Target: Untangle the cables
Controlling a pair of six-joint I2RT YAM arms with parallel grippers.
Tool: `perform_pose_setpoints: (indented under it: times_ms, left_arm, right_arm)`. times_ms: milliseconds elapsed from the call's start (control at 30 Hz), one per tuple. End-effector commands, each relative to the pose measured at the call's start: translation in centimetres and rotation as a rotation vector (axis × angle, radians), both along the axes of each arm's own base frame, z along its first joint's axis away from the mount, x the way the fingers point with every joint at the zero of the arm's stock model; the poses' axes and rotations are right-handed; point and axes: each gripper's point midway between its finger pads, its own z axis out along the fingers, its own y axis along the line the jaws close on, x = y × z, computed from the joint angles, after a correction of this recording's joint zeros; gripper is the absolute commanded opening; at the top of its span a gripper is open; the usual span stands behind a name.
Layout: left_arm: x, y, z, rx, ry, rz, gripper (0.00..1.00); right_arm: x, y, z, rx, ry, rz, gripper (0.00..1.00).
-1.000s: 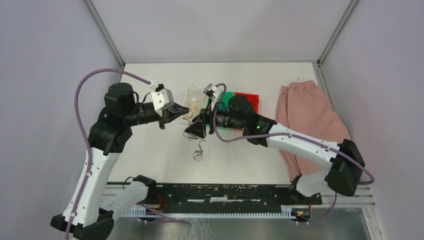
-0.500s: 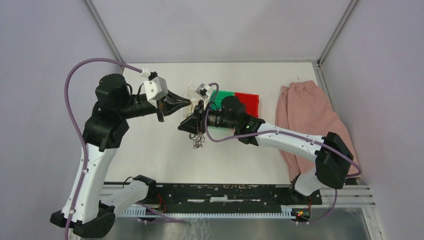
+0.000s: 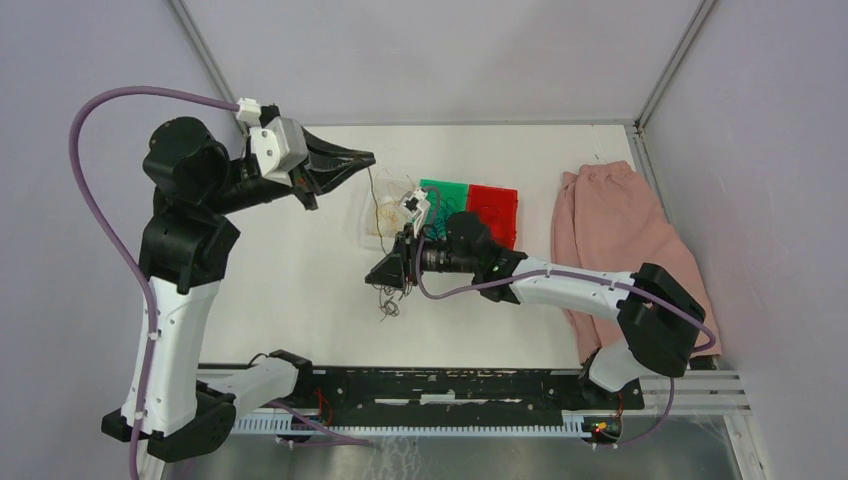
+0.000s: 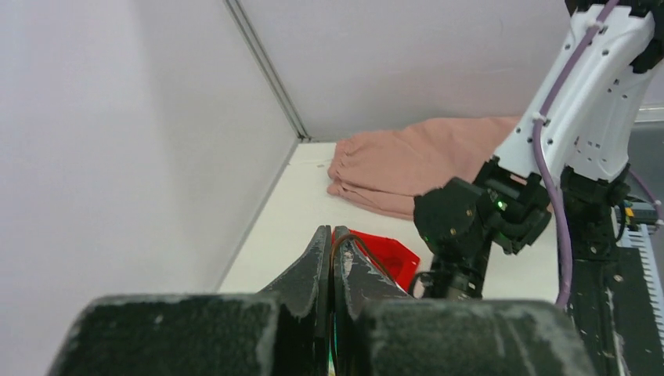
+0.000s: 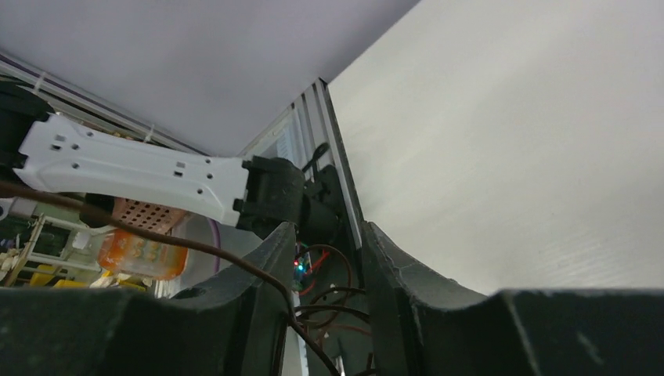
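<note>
Top external: I'm pinching one strand-end of the featherlight, springy, hair-thin dark-and-tan wire cables in the left gripper, right gripper jaws apart round the clump.

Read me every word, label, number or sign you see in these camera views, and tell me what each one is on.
None: no readable text in any view.
The green tray, red tray and pink cloth carry no print.
The orange object in the right wrist view's background is too blurred to read.
</note>
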Motion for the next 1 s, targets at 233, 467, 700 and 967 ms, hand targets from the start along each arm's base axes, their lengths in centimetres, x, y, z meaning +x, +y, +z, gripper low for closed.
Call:
perform_pose_setpoints:
  times_ms: [233, 467, 700, 967]
  left_arm:
    - [-0.9, 1.9, 11.8, -0.153, -0.386, 0.115, 0.03]
    - [-1.5, 4.3, 18.1, -0.276, -0.636, 0.257, 0.03]
    - [-1.5, 7.9, 23.4, -0.392, -0.848, 0.471, 0.03]
    - [-2.0, 11.3, 27.0, -0.467, -1.001, 0.675, 0.03]
  right_arm:
    - [-1.5, -3.1, -5.0, -0.142, -0.006, -0.007, 0.53]
    - [-1.1, -5.4, -8.6, -0.261, -0.042, -0.071, 0.57]
    - [-0.2, -7.3, -11.2, -0.34, -0.055, -0.161, 0.58]
    - [0.6, -9.4, -14.4, -0.439, -0.029, -0.256, 0.36]
